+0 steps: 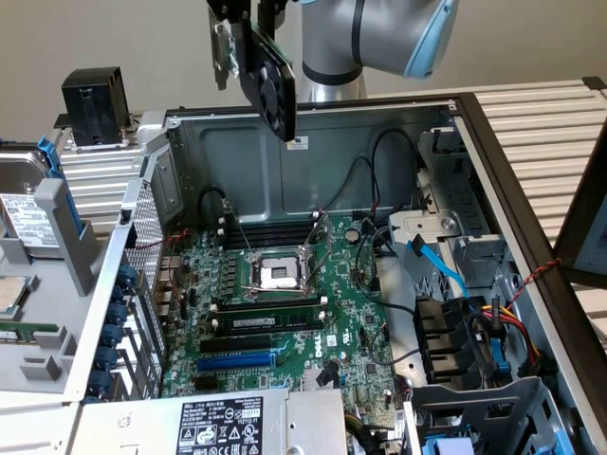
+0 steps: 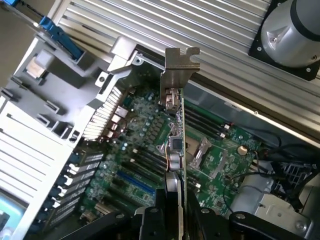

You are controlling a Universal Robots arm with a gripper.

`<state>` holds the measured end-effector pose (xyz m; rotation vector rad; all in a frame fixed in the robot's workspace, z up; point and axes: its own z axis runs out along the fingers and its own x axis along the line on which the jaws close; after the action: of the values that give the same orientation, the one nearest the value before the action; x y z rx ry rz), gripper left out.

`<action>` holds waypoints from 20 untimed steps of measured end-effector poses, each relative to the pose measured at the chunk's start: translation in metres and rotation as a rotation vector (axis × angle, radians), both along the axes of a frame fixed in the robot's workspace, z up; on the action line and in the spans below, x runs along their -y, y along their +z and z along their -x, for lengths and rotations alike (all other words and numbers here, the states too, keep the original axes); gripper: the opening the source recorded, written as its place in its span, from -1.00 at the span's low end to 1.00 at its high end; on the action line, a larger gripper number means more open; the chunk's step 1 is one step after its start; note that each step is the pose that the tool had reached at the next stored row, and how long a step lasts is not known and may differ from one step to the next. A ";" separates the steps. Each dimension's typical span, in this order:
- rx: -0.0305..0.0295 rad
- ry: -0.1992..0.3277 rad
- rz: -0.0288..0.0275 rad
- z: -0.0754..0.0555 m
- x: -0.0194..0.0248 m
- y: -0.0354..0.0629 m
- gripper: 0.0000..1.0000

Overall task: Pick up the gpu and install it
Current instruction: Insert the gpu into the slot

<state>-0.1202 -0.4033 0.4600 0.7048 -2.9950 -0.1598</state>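
The gpu (image 1: 270, 81), a small card with a black fan shroud and a metal end bracket, hangs in the air above the back wall of the open computer case. My gripper (image 1: 248, 14) is shut on its upper edge. In the wrist view the gpu (image 2: 178, 120) shows edge-on, bracket end farthest from the camera, held between my gripper's (image 2: 179, 212) fingers. Below it lies the green motherboard (image 1: 285, 318), also seen as the motherboard (image 2: 145, 150), with a blue expansion slot (image 1: 237, 360) and black slots beside it. The card is well clear of the board.
The case's back wall (image 1: 285, 161) stands right under the card. A drive cage with blue and coloured cables (image 1: 474, 332) fills the exterior view's right, the power supply (image 1: 218, 422) the front. A hard drive (image 1: 24, 213) and a black block (image 1: 95, 104) sit outside on the left.
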 end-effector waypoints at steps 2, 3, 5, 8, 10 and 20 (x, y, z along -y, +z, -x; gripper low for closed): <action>0.0000 0.037 0.0000 0.000 0.0000 -0.0002 -0.45; 0.0000 0.056 0.0000 0.000 0.0000 -0.0004 -0.45; 0.0000 0.091 0.0001 0.000 0.0000 -0.0006 -0.45; 0.0000 0.146 0.0000 0.000 0.0000 -0.0010 -0.45; -0.0001 0.183 0.0001 0.000 0.0000 -0.0012 -0.45; 0.0000 0.365 0.0000 0.000 0.0000 -0.0026 -0.45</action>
<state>-0.1202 -0.4033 0.4574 1.2294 -2.8021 -0.1395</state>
